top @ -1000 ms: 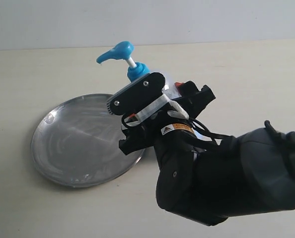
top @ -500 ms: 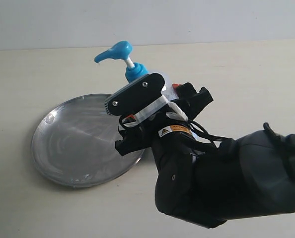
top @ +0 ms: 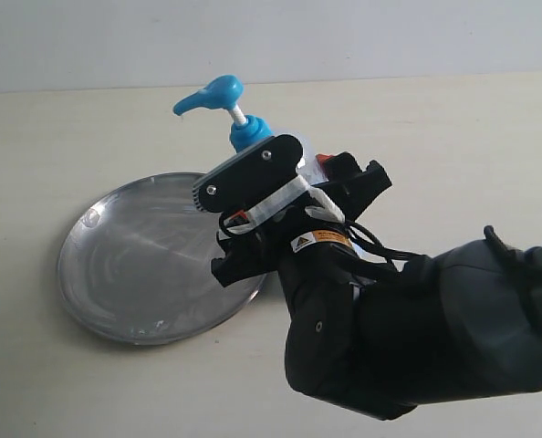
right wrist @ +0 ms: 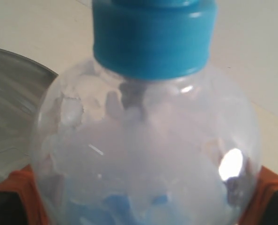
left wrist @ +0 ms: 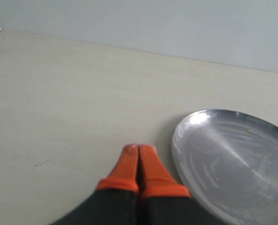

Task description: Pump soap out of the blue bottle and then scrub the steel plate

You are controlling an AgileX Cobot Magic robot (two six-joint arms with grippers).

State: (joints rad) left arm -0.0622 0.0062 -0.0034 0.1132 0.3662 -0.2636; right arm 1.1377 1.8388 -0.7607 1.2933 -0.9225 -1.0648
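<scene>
The right wrist view alone shows the grip: the right gripper (right wrist: pixel 143 197) has its orange pads (right wrist: pixel 23 185) set against opposite walls of the blue bottle (right wrist: pixel 143 140), a clear rounded plastic bottle with a bright blue collar, pinching it between the fingers. Pale blue soap (right wrist: pixel 115 204) shows low behind the wall, with whitish froth clinging above it. The exterior view adds the curved blue pump head, which rises clear above the black fingers with its spout out over the steel plate (top: pixel 134 255), a round, shallow silver-grey dish with a low rim and streaky reflections. The plate's right edge runs under the gripper. Only the left wrist view shows the left gripper (left wrist: pixel 139 157): its orange tips are pressed together, holding nothing, just beside the plate's rim but not touching it. On that gripper's other side, the smooth cream table (left wrist: pixel 59 103) lies bare and wide.
</scene>
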